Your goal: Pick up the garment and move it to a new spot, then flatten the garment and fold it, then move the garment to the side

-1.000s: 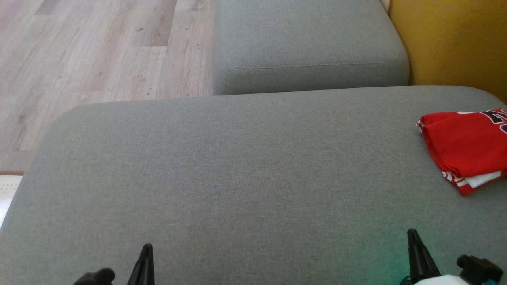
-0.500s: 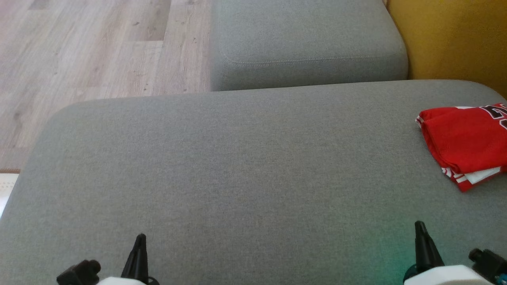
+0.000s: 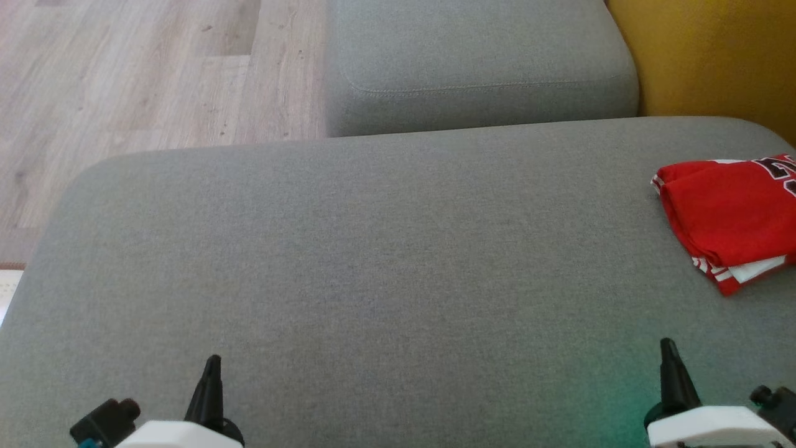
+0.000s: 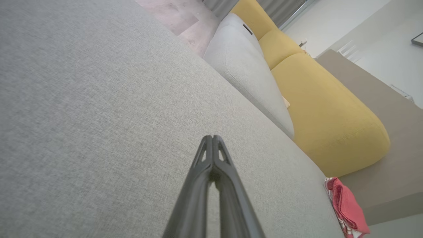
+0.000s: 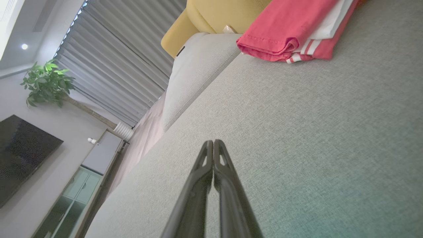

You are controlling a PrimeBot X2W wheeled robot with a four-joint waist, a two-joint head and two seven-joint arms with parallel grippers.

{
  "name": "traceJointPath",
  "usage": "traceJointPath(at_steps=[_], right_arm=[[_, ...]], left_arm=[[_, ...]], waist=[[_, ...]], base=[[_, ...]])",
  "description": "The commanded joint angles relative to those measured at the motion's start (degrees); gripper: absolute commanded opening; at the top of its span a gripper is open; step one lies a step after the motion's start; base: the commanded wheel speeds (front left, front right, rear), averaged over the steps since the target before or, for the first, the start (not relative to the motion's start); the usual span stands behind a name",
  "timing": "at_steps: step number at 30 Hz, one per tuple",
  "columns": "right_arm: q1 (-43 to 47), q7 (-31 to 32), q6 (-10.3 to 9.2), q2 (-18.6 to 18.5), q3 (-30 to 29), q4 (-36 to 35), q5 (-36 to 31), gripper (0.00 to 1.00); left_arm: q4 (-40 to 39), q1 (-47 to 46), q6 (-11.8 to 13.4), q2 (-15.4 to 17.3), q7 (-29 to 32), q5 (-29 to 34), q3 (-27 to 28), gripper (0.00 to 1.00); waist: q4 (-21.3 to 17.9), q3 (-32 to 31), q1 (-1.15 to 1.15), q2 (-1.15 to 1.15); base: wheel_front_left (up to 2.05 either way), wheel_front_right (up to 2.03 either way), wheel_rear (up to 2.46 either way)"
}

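Two grippers are seen over one grey sofa seat (image 3: 373,280): the left gripper (image 3: 213,361) and the right gripper (image 3: 666,343), each with jaws pressed together on nothing. One folded red garment (image 3: 724,214) lies at the seat's right edge (white stripes showing). One potted plant (image 5: 46,81) and one dark screen (image 5: 19,155) are added by the right wrist view.

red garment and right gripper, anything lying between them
Nothing: bare grey cushion runs from the right gripper to the red garment, plain in the head view.
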Motion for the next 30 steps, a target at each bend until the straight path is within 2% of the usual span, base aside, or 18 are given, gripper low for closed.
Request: traceJointPath(at_steps=[1, 30], right_arm=[[-4.0, 0.3, -0.03, -0.1, 0.0, -2.2, 1.6, 0.0], [-8.2, 5.1, -0.04, 0.1, -2.3, -2.9, 21.0, 0.0]], left_arm=[[-1.5, -3.5, -0.4, 0.8, 0.3, -1.6, 1.4, 0.0], [0.4, -9.0, -3.6, 0.8, 4.9, -22.1, 5.6, 0.0]], waist=[[0.0, 0.1, 0.0, 0.0], [-1.0, 2.2, 0.0, 0.0]], base=[[0.0, 0.0, 0.0], [0.0, 0.0, 0.0]])
